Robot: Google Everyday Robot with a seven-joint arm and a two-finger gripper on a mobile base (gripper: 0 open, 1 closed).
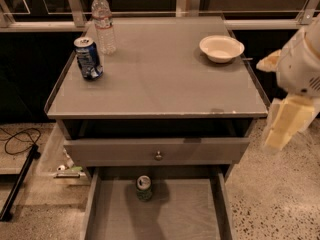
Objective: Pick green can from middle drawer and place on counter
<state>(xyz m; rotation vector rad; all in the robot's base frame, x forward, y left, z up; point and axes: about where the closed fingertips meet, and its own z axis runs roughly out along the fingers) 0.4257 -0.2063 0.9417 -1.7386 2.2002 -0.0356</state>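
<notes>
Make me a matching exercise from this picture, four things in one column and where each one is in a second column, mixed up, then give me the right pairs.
Things:
1. green can
2. blue can
3. bowl
4. gripper

Places:
A. in the air, out past the right edge of the counter
B. on the counter, back right
C. on the counter's left side, near the water bottle
D. standing upright in the open middle drawer, near its back

Pairs: 1-D, 2-C, 3-B, 4-A
</notes>
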